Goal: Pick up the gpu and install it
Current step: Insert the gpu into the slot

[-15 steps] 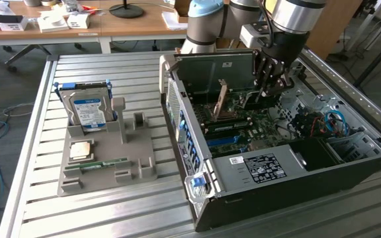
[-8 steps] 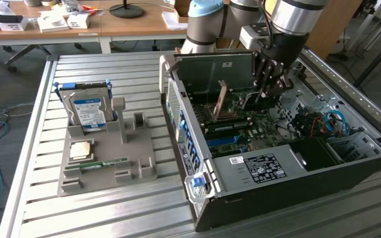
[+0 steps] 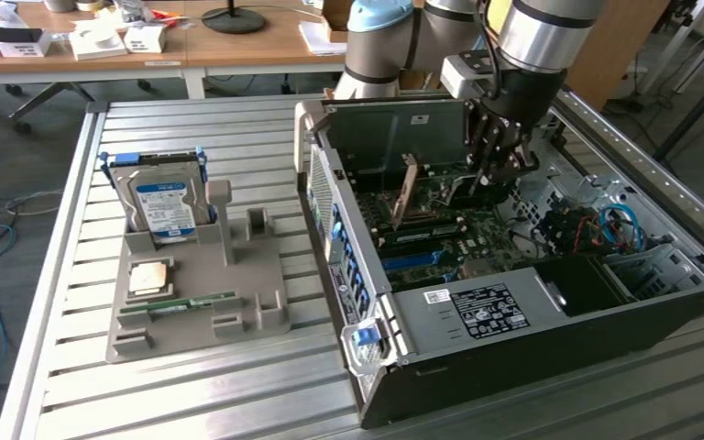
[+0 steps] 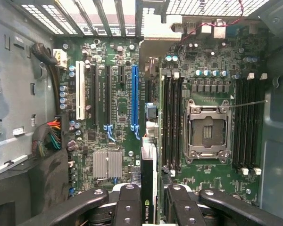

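Exterior view: an open computer case [image 3: 487, 348] lies on a slatted table [image 3: 71, 275] with free room around it. The gripper [image 3: 505, 170] reaches down inside, and what it carries is hard to make out. Well apart, a grey holder [image 3: 254, 312] keeps a hard drive [image 3: 162, 202] upright.

Wrist view: the fingers [image 4: 127, 202] clamp the gpu [image 4: 148, 165], edge-on above the motherboard [image 4: 108, 141], between a blue slot [image 4: 134, 94] and the memory slots [image 4: 172, 122]. Its near end is cut off.

Arm [image 3: 535, 37] comes down steeply from above, wrist [image 3: 526, 92] near vertical, gripper [image 3: 500, 172] pointing down. Fingers [image 4: 128, 203] partly closed, one either side of the gpu [image 4: 148, 179], clamping it edge-on between them.
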You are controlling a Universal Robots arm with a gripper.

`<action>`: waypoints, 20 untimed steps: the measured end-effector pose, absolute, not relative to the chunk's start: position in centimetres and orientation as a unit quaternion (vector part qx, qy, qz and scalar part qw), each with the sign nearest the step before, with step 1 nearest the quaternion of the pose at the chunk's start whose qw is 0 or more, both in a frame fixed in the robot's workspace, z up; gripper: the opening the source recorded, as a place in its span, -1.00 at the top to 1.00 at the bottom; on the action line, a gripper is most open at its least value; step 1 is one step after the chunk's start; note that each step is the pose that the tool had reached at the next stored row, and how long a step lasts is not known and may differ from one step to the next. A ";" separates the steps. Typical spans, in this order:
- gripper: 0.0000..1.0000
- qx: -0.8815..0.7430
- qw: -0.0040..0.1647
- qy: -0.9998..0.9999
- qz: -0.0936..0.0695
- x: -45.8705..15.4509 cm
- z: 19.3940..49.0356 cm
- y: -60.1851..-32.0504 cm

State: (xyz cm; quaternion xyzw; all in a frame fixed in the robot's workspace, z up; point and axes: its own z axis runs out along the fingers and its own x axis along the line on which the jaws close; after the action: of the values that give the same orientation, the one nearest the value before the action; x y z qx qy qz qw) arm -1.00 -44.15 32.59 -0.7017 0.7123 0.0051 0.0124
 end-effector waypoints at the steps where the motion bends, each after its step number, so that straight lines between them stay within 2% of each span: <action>1: 0.47 -0.702 0.013 0.712 0.005 -1.0 32.6 -44.2; 20: 0.47 -0.702 0.014 0.712 0.006 -1.0 31.8 -45.0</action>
State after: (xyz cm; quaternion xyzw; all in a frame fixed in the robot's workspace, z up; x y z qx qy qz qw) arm -1.04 -45.02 31.85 -0.7017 0.7123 0.0063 0.0136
